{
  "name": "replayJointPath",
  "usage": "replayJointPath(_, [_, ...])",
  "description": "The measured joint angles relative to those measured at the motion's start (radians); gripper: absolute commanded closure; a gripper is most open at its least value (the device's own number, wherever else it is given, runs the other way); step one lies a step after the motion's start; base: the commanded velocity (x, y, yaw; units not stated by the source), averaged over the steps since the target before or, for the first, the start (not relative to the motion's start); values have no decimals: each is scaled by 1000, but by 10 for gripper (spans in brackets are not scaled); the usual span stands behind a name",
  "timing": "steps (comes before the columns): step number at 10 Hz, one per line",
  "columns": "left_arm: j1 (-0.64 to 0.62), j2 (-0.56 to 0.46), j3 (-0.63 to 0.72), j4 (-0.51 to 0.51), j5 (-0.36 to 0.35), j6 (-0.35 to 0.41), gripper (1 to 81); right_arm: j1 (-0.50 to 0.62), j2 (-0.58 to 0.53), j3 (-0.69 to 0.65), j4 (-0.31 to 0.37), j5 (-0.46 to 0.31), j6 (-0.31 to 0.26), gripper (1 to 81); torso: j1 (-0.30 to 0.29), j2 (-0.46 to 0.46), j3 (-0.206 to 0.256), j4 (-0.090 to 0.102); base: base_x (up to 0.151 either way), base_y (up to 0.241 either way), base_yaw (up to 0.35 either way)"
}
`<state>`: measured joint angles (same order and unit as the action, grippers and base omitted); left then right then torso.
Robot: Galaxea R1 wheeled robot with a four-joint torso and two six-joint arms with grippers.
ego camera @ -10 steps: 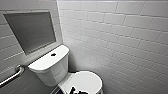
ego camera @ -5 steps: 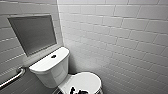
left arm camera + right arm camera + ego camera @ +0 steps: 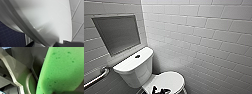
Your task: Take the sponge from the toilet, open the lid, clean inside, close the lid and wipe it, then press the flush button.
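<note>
Jaws on the right arm are grasping the sponge (image 3: 62,69). In the right wrist view the bright green, pitted foam stands close up and off the toilet, and the robot's own grey and dark parts behind it catch a green tint. Little of the right jaws themselves can be made out beyond a dark edge under the sponge.

The left jaws are open. In the left wrist view, dark robot parts sit just beside the rim of the lid (image 3: 50,18), whose glossy white curve sweeps across with a greyer band along its edge. On one side of it lies a dark blue tiled floor (image 3: 10,36), on the other pale wall tiles (image 3: 78,18).

In the head view the toilet (image 3: 137,72) stands in a corner where two white tiled walls meet. The lid is partly raised off the bowl. A dark robot part (image 3: 160,90) shows over its near edge, and I cannot tell which arm it belongs to. The flush button (image 3: 137,56) sits in the centre of the flat tank top (image 3: 126,65). Above the tank a grey recessed panel (image 3: 116,33) is set into the left wall. Lower on that wall, near the tank, runs a metal grab bar (image 3: 96,78).
</note>
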<state>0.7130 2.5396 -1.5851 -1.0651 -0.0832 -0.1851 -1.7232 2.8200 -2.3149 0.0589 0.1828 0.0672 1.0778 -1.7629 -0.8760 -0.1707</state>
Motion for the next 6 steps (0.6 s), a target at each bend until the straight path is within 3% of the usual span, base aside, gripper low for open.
replayJointPath(6, [-22, -145, 106, -7, -51, -110, 10, 0, 0, 0, 0, 0, 0, 811, 0, 0, 0, 0, 0, 0, 0])
